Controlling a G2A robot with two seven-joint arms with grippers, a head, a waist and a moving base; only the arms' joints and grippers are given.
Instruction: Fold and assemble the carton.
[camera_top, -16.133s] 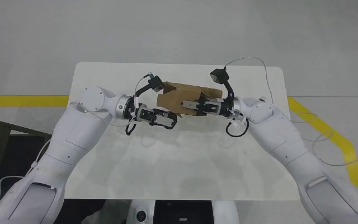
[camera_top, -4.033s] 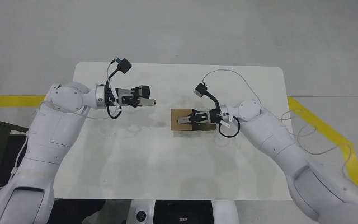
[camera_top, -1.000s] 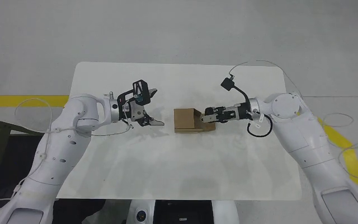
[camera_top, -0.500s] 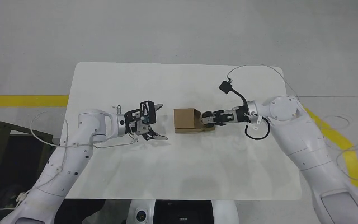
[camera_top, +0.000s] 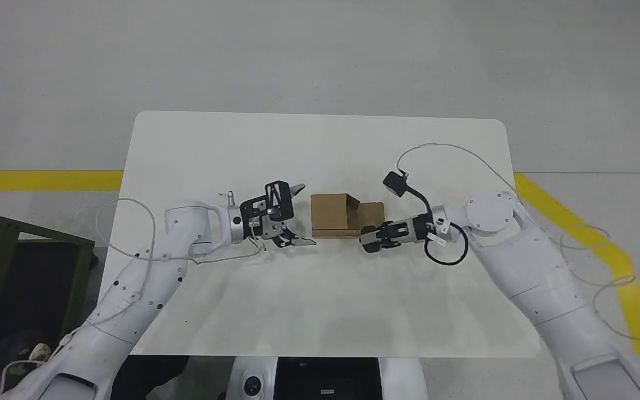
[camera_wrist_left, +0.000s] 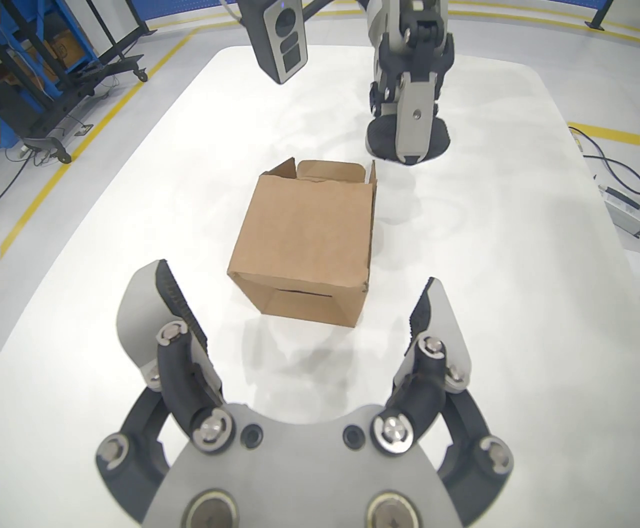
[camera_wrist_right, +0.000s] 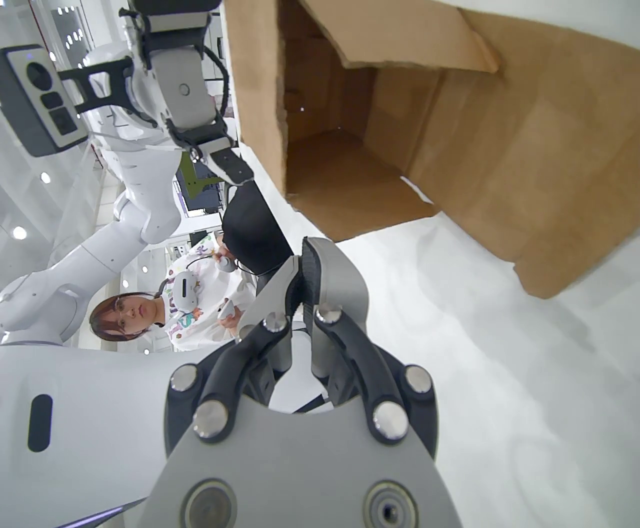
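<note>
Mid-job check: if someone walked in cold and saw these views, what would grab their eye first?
The brown carton would catch the eye first. It lies on its side in the middle of the white table, with loose flaps on the end toward the right arm. The left tool is spread wide open and faces the closed end without touching it, while the right tool is shut and sits just off the open end.
</note>
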